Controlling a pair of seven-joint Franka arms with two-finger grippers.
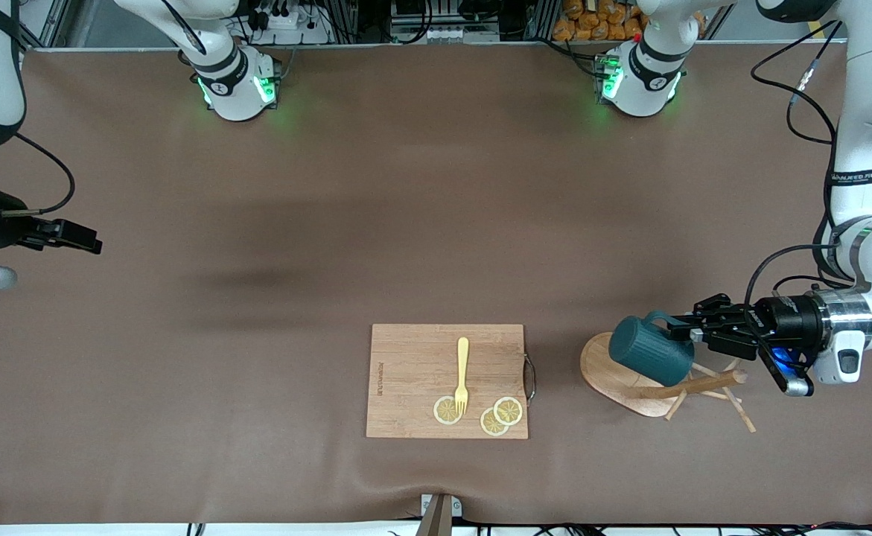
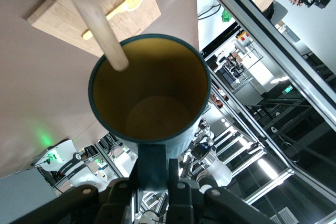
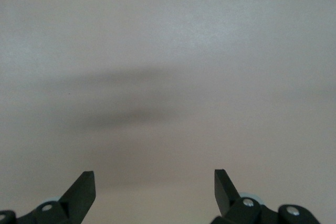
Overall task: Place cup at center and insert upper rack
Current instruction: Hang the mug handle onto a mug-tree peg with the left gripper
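The dark teal cup hangs in the air on its side, held by its handle. My left gripper is shut on the cup's handle, over the wooden mug tree. The mug tree stands upright on the table, its oval base flat on the cloth, toward the left arm's end. In the left wrist view the cup shows its yellowish inside, with the handle between my fingers, and a peg of the mug tree crosses the cup's rim. My right gripper is open and empty above the table at the right arm's end; it waits.
A rectangular wooden cutting board lies near the table's front edge, with a yellow fork and three lemon slices on it. The board also shows in the left wrist view. Brown cloth covers the table.
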